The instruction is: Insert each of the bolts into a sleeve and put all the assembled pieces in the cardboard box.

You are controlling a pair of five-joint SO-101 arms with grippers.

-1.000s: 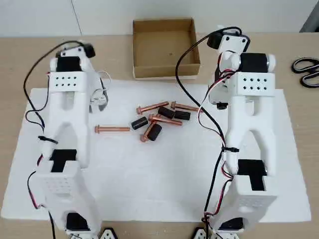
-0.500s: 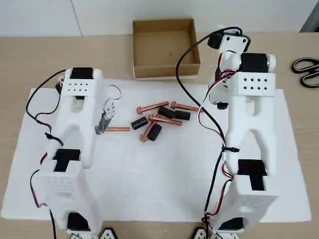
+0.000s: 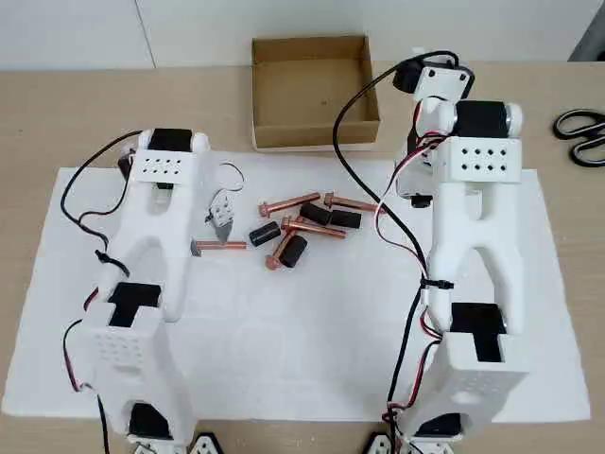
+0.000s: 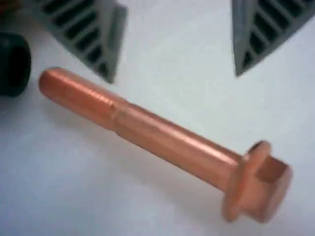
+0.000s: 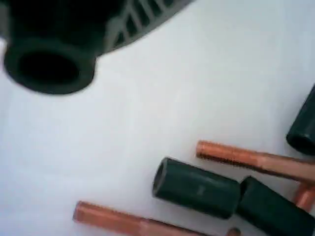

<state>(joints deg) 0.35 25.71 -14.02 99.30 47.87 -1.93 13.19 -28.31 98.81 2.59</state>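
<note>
Your left claw (image 4: 173,73) hangs wide open just over the lone bolt (image 4: 157,142), which lies flat on the white sheet (image 3: 284,350) covering the table (round, so it may roll). If one finger meets it first, it could skid into the pile (image 3: 307,227) of bolts and sleeves nearby. Your right claw (image 5: 74,34) holds a sleeve (image 5: 49,66); a tilted bolt would likely jam at its mouth.

You get bright, even light from overhead: the white sheet (image 3: 312,350) glows evenly, the arms (image 3: 156,236) cast faint soft shadows (the bolt (image 4: 162,142) too, a pale one beneath), and the sleeve (image 5: 49,66) looks dull black
</note>
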